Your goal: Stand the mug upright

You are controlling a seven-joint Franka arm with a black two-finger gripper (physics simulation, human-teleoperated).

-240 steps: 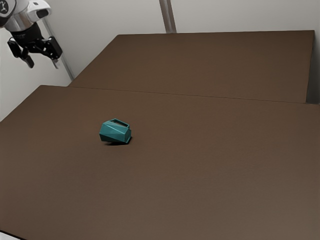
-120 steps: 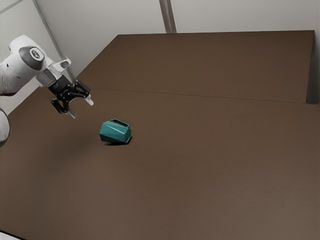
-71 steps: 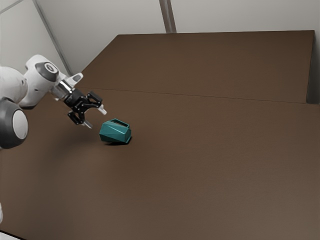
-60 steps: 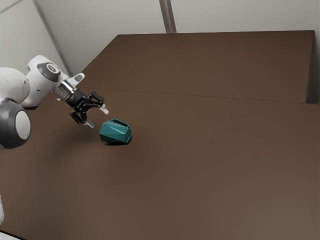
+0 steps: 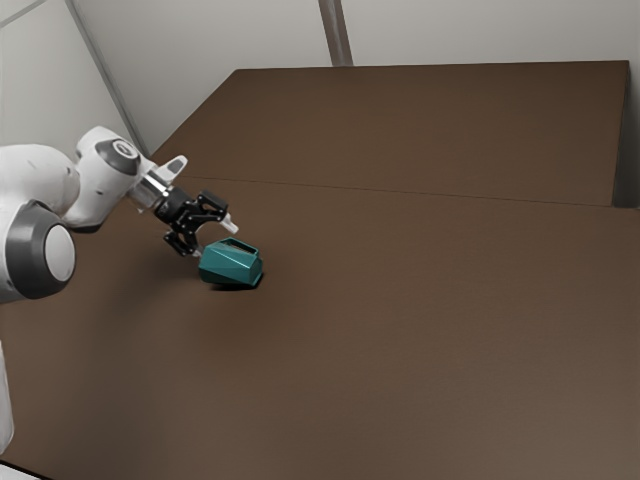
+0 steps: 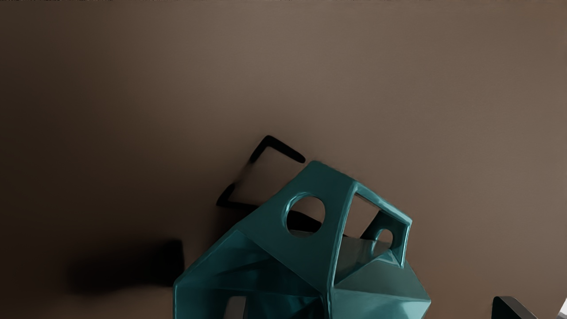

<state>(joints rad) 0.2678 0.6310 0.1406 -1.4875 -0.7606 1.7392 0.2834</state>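
The brown table (image 5: 400, 350) spreads wide under my arm (image 5: 100, 188), which comes in from nine o'clock in the exterior view. My gripper (image 5: 214, 239) stands wide open and has hold of nothing, just off the mug (image 5: 231, 264) at its eleven o'clock. One fingertip looks very near the mug's nine o'clock end; whether it touches, I can't tell. If I push on with that finger out of line, it could shove or roll the mug, and a shallow pinch on slanting faces could slip as I turn it. The mug lies on its side on the table, long axis running roughly nine to three o'clock in the exterior view. Its open frame (image 6: 406, 239), probably the handle, faces up toward one o'clock; which end is the mouth, I can't make out.
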